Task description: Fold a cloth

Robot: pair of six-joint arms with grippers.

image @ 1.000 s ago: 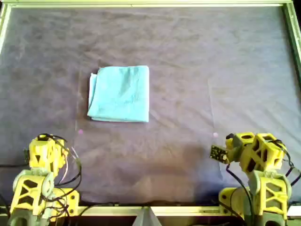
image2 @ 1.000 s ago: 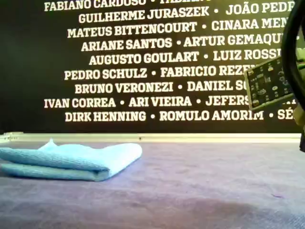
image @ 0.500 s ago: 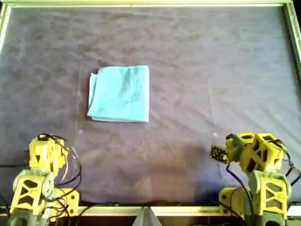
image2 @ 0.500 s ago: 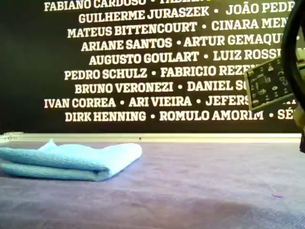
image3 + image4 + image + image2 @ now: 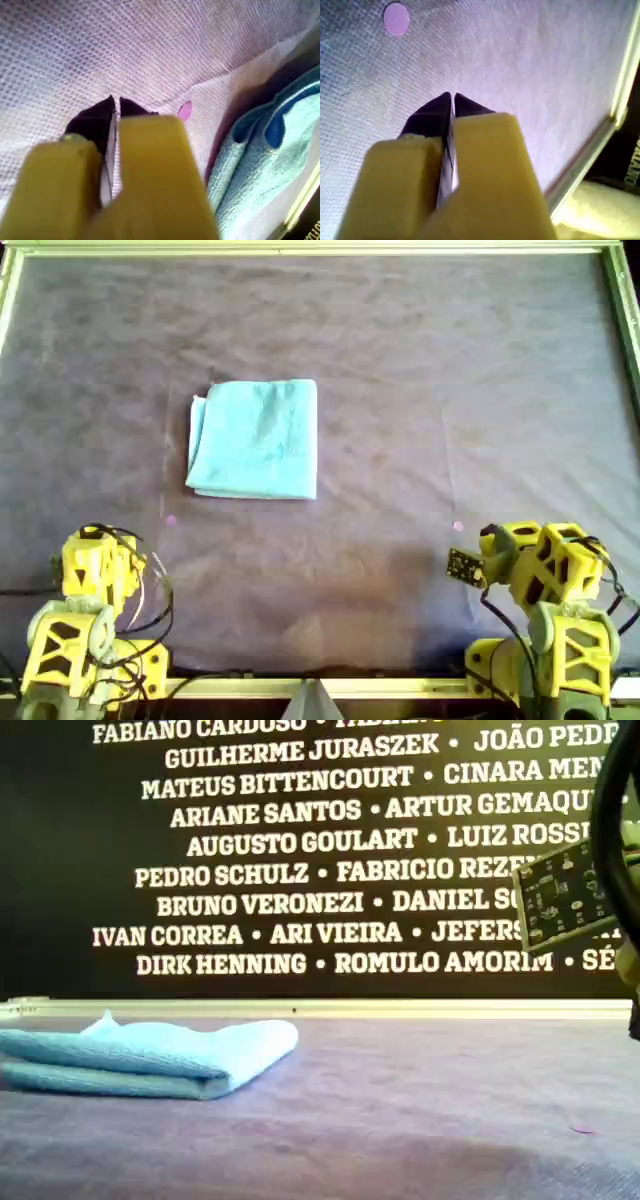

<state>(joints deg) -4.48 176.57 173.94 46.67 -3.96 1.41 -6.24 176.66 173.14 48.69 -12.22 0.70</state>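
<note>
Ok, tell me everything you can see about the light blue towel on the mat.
The light sky-blue towel of soft, finely textured fabric lies folded into a roughly square stack on the purple-grey table mat, left of centre in the overhead view. The exterior view shows stacked layers with a rounded fold facing that view's right and a small corner poking up. In the overhead view, layer edges peek out along its left side. Only the mat touches it; both yellow arms sit apart from it.

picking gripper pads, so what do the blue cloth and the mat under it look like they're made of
The cloth: soft, matte terry-like fabric, judging by its fuzzy nap and plump rounded fold in the exterior view. The mat: thin, matte purple-grey sheet, probably non-woven; the left wrist view shows a fine dimpled grid, and the overhead view shows creases.
</note>
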